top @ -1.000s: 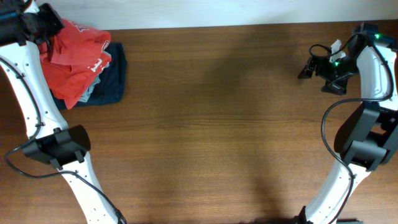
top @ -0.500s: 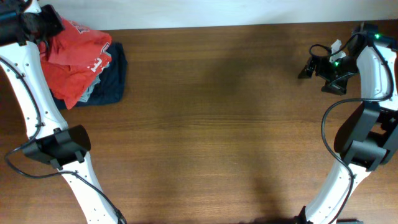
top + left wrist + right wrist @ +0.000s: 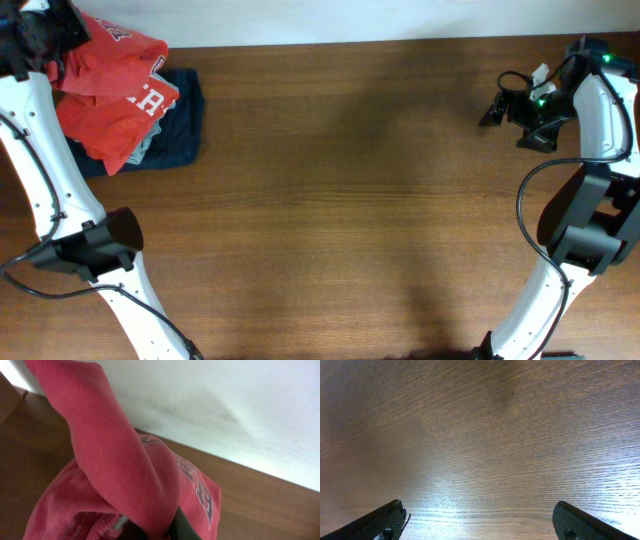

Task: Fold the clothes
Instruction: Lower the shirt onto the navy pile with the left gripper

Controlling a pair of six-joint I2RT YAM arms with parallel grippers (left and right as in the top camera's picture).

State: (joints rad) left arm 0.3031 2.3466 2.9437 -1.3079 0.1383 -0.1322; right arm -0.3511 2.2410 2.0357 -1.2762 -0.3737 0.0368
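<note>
The coral-red T-shirt (image 3: 110, 95) lies bunched at the table's far left corner, partly on a dark navy folded garment (image 3: 186, 128). My left gripper (image 3: 42, 36) is shut on a fold of the shirt and holds its upper part raised. In the left wrist view the red fabric (image 3: 120, 470) drapes over the jaws and hides them, with block lettering (image 3: 197, 490) showing to the right. My right gripper (image 3: 494, 108) hangs at the far right, open. In the right wrist view its fingertips (image 3: 390, 516) stand wide apart over bare wood with nothing between them.
The brown wooden table (image 3: 350, 200) stretches between the two arms. A white wall (image 3: 225, 405) runs behind the table's far edge. The left arm's base (image 3: 95, 245) and the right arm's base (image 3: 585, 235) stand at the near edge.
My left gripper has moved up and toward the far left corner, pulling the red shirt's top part with it. More lettering shows now. The right arm has not moved.
</note>
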